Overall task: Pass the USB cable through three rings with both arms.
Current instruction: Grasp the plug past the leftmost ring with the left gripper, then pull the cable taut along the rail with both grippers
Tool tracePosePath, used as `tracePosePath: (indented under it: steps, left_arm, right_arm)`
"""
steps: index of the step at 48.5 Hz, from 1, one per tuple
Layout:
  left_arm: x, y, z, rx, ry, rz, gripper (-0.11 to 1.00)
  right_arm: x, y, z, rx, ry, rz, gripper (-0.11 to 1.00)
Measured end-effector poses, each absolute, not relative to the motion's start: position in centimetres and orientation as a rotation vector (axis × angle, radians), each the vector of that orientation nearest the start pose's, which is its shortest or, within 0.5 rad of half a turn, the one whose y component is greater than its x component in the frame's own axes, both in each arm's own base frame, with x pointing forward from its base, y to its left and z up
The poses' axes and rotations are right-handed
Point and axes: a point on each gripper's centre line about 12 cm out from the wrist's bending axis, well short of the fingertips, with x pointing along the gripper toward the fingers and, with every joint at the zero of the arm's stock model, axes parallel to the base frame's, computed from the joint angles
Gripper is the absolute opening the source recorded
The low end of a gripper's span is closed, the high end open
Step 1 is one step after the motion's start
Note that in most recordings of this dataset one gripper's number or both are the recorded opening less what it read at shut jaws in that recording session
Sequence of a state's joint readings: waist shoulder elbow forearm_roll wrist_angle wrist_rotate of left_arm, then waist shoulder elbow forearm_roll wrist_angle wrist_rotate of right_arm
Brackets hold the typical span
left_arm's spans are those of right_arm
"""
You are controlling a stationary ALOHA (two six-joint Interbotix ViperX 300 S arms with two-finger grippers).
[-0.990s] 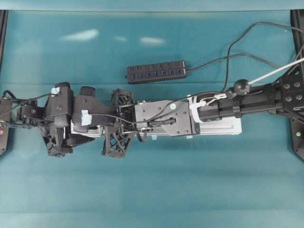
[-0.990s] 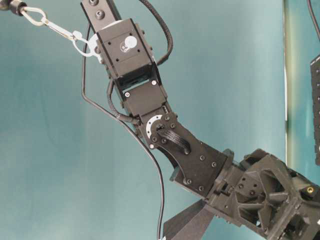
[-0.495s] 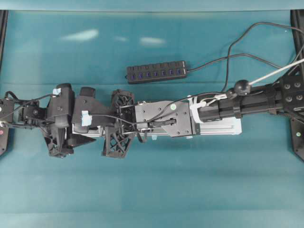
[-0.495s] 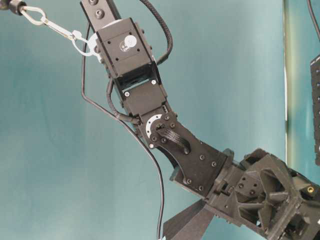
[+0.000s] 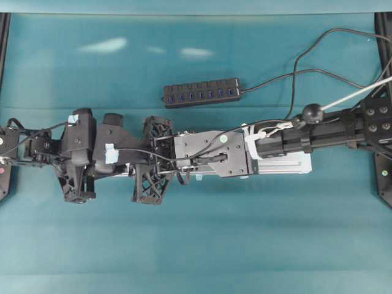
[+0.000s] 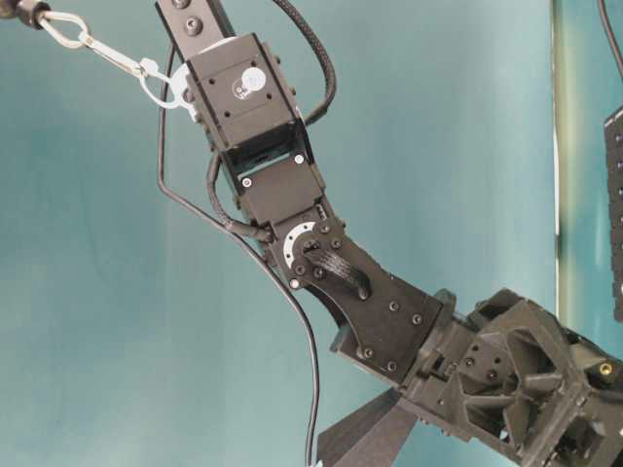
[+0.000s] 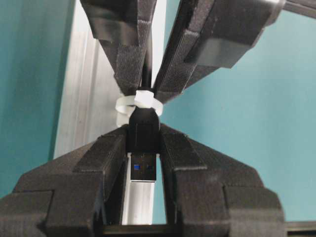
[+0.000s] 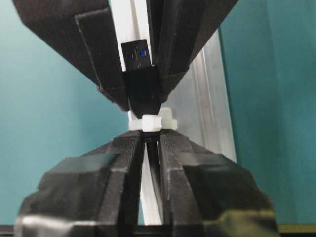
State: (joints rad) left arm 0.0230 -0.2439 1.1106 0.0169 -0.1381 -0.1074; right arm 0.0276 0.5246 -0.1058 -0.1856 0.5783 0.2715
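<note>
Plug (image 7: 142, 129) of the USB cable: a small dark rectangular body with a silver metal shell and blue insert, seated between the ribbed black pads of my left gripper (image 7: 143, 148). Both pads of that gripper press on the plug body's sides; it is clamped on the plug.

My right gripper (image 8: 150, 148) faces the left one tip to tip. Its pointed, layered-texture fingers stand nearly together with the thin black cable (image 8: 152, 168) pinched in the narrow slot between them.

Between the two gripper tips stands one white plastic ring (image 8: 150, 122), a glossy upright loop on the silver aluminium rail (image 8: 207, 103). The cable runs through this ring; the plug lies on the left gripper's side, just beside the loop. The other rings are hidden under my arms.

The rail is a long grooved extrusion with straight, sharp edges, lying lengthwise on the teal cloth-covered table (image 5: 202, 245). In the overhead view my two arms meet over it, the lattice-framed wrists covering most of its length; only its right end (image 5: 288, 162) shows.

A black multi-port hub bar (image 5: 201, 92) lies beyond the rail, well apart from both grippers. Wide bare cloth extends on the near side of the rail.
</note>
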Motion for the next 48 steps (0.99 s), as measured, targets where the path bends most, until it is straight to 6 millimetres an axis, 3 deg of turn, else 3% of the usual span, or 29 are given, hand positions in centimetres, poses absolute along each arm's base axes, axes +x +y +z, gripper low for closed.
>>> tracePosePath:
  steps: [13,21,28,39,48]
  left_arm:
    - [26.8,0.5,12.6,-0.096,0.726,0.050,0.20]
    - [26.8,0.5,12.6,-0.095,0.724,0.050,0.20]
    - [26.9,0.5,12.7,-0.098,0.721,0.051,0.20]
    - [26.9,0.5,12.7,-0.097,0.721,0.049,0.20]
    - [26.9,0.4,12.7,-0.095,0.720,0.047,0.20]
  right_arm:
    - [54.1,0.4,13.7,0.042,0.979,-0.122,-0.06]
    - [54.0,0.5,13.6,0.041,0.977,-0.120,0.00]
    - [53.7,0.9,13.7,0.035,0.972,-0.108,0.23]
    - [53.0,1.7,14.5,0.030,0.960,-0.093,0.87]
    - [52.6,1.5,15.1,0.033,0.954,-0.095,0.87]
